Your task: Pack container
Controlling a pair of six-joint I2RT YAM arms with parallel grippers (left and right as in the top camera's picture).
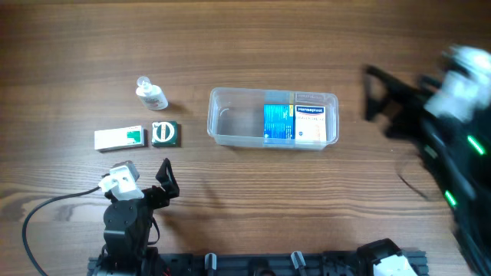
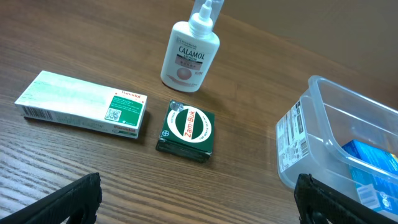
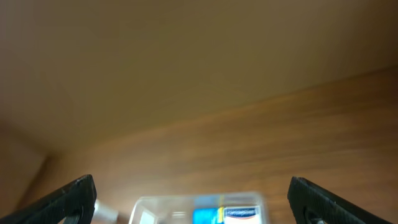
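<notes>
Roughly mid-table: container [image 1: 230, 123], a clear rimmed tub with rounded corners, upright on the wooden table [image 1: 253, 199], long side running across the overhead view.
Inside the container: blue box [image 1: 278, 123] and white box [image 1: 310, 125], touching side by side, packed into the end nearest the right arm.
Left of the container, nearest: green box [image 1: 164, 133], small and square, "Zam-Buk" on its top, lying flat, apart from the tub wall.
Beyond the green box from the container: long box [image 1: 120, 137], white with a green end, just beside the green one, not touching.
Left of the container, far row: bottle [image 1: 151, 94], white, "CALAMOL" label, standing with its nozzle cap on.
Left fingers [image 1: 166, 178]: spread wide, holding nothing, toward the robot's base from the green box, left of the container and well apart from it.
Right fingers [image 1: 377, 80]: spread wide with nothing between them, blurred in the overhead view, off the container's right end, tub low in the wrist view.
</notes>
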